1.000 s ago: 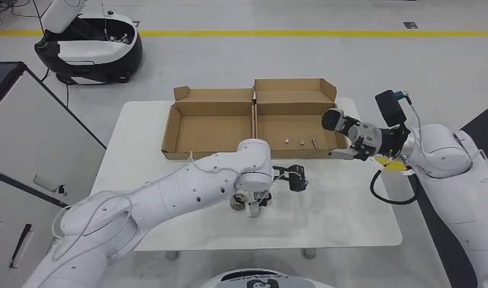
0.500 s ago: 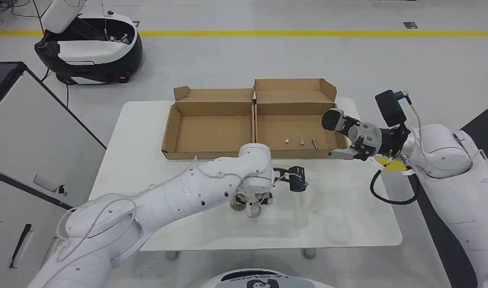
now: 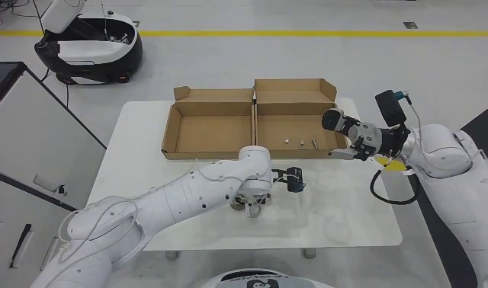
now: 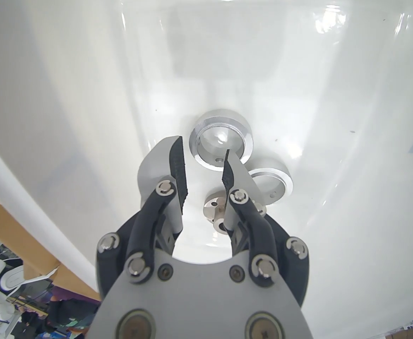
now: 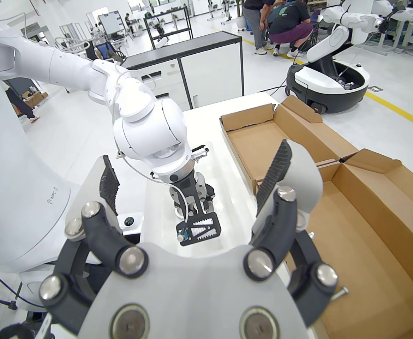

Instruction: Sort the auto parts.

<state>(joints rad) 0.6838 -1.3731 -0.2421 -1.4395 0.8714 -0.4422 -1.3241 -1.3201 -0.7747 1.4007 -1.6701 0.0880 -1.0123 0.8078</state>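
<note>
My left gripper (image 4: 201, 148) shifted slightly, fingers (image 4: 177, 164) spread astride 1 ring (image 4: 224, 118) on the tabletop (image 4: 298, 54). Right gripper (image 5: 196, 155) stayed spread by the box (image 5: 369, 213); left grasp looked imminent.

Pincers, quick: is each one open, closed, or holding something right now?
Left pincer: open, empty, just above a metal ring.
Right pincer: open, empty.

Low over mid-bench, left gripper (image 4: 202, 149) points straight down, jaws partly apart. Off to the side, right gripper (image 5: 196, 155) is raised, jaws spread wide.
</note>
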